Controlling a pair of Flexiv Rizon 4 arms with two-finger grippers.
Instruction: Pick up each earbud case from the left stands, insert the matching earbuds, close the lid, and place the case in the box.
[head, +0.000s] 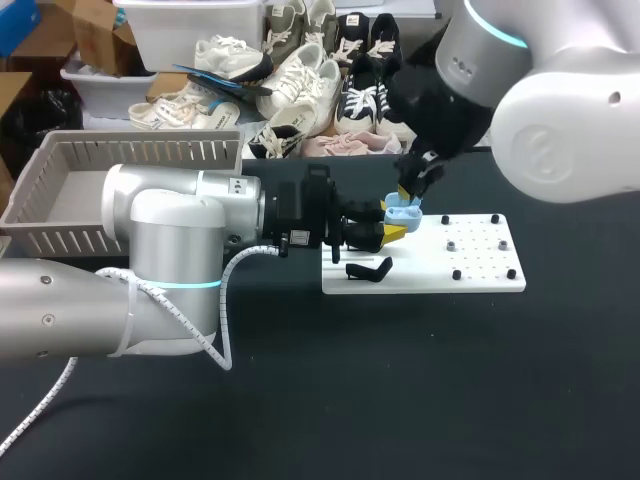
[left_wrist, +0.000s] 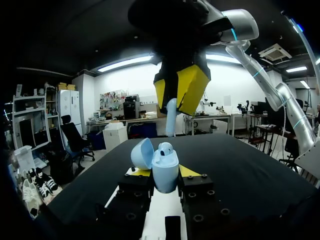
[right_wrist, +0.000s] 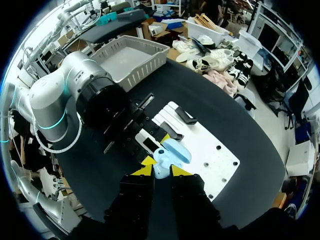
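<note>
- Far left on the dark table (head: 400, 400): grey slatted box (head: 60, 180), standing well apart from the work area.
- Left arm (head: 170, 250) comes in from the left and lies low over the table, pointing toward the white board (head: 480, 265).
- Left gripper (head: 390, 232): clenched on the earbud case (head: 403, 208), one yellow tip pressing on each side. In the left wrist view the case (left_wrist: 165, 175) stands upright between the tips.
- Case is light blue and held just above the board's left end. Its lid (left_wrist: 142, 153) is swung open to one side.
- One earbud (left_wrist: 166, 148) already sits in the case, its rounded head showing at the top.
- Under the left gripper, on the board's left part: a black stand (head: 370, 270); the right wrist view shows two such stands (right_wrist: 170, 131) side by side.
- Right gripper (head: 412, 190): comes down from the upper right, directly over the open case. Its yellow tips pinch a second earbud (left_wrist: 171, 120), light blue, stem hanging down from between the tips.
- Second earbud is just above the case; whether it touches the case I cannot tell.
- Right end of the board: several small black pegs (head: 456, 274) and rows of holes.
</note>
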